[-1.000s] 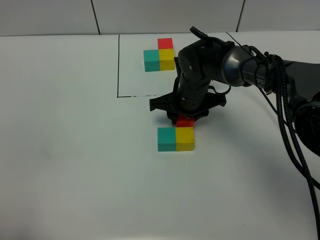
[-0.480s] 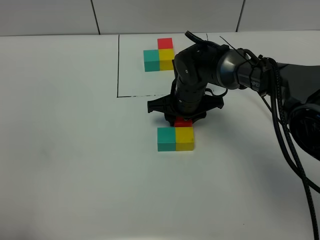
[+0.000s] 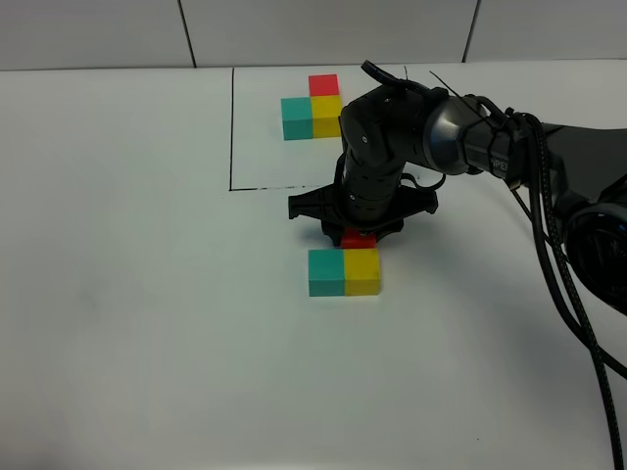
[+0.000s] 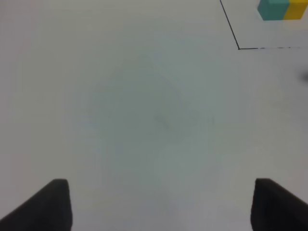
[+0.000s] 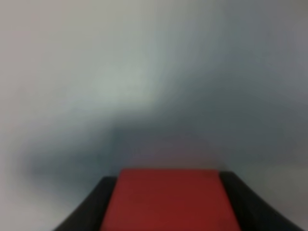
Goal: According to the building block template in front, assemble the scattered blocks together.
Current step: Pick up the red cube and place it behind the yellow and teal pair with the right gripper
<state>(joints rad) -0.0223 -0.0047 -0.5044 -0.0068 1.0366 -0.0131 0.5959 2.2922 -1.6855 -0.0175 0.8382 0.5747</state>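
Note:
The building block template (image 3: 312, 108), a teal, yellow and red L, lies at the back inside a thin black frame; part of it shows in the left wrist view (image 4: 279, 9). In the middle of the table the loose teal cube (image 3: 325, 272) and yellow cube (image 3: 361, 271) sit joined side by side. My right gripper (image 3: 360, 235) is shut on the red cube (image 3: 360, 238), right behind the yellow cube; the right wrist view shows the red cube (image 5: 168, 199) between the dark fingers (image 5: 103, 204). My left gripper (image 4: 163, 207) is open over bare table.
The black frame line (image 3: 232, 127) runs down the table and turns a corner (image 4: 238, 48) near the left gripper's view. The right arm and its cables (image 3: 558, 255) reach in from the right side. A tiled wall stands behind the table.
The right gripper with the red cube has shifted slightly left and settled closer behind the yellow cube. The teal and yellow cubes have not moved.

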